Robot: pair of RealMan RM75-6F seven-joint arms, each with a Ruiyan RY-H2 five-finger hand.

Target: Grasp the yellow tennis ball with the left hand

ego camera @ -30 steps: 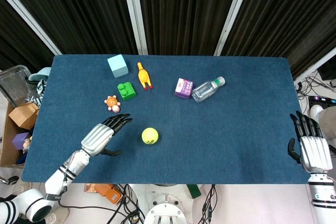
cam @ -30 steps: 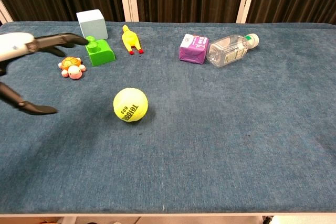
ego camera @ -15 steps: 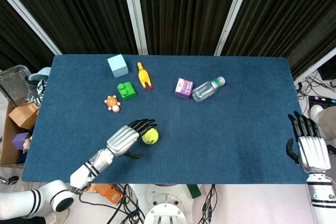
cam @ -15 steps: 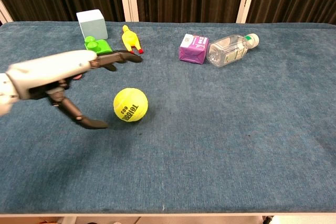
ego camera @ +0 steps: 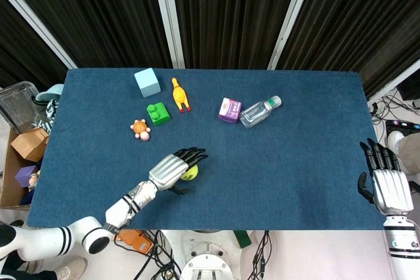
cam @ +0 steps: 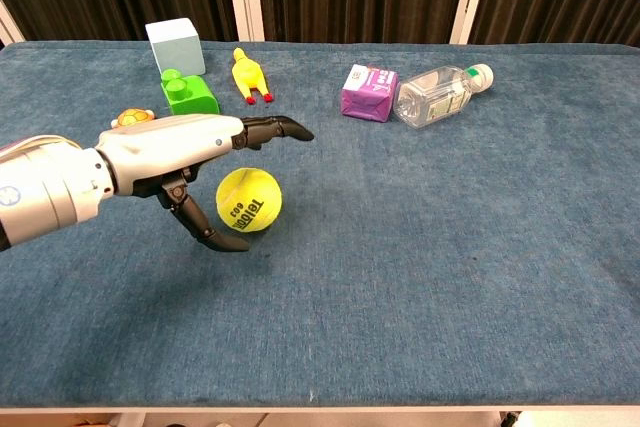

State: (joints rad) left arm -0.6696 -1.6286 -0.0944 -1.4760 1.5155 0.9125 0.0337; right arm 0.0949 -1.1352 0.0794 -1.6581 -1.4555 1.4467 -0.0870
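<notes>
The yellow tennis ball [cam: 250, 200] [ego camera: 191, 173] lies on the blue table near its front edge, left of centre. My left hand [cam: 180, 152] [ego camera: 172, 168] hovers over the ball's left side, fingers stretched out above it and thumb [cam: 210, 235] curved down in front of it. The fingers are apart and not closed on the ball. My right hand [ego camera: 390, 187] stays at the table's right edge, fingers straight, holding nothing; the chest view does not show it.
At the back left stand a light blue cube [cam: 175, 45], a green block [cam: 189, 95], a yellow rubber chicken [cam: 248, 74] and an orange toy [ego camera: 140, 129]. A purple carton [cam: 369, 92] and a lying clear bottle [cam: 440, 91] are at the back centre.
My left hand has travelled right across the table from the left edge and now reaches over the tennis ball. The ball and the right hand have stayed put.
</notes>
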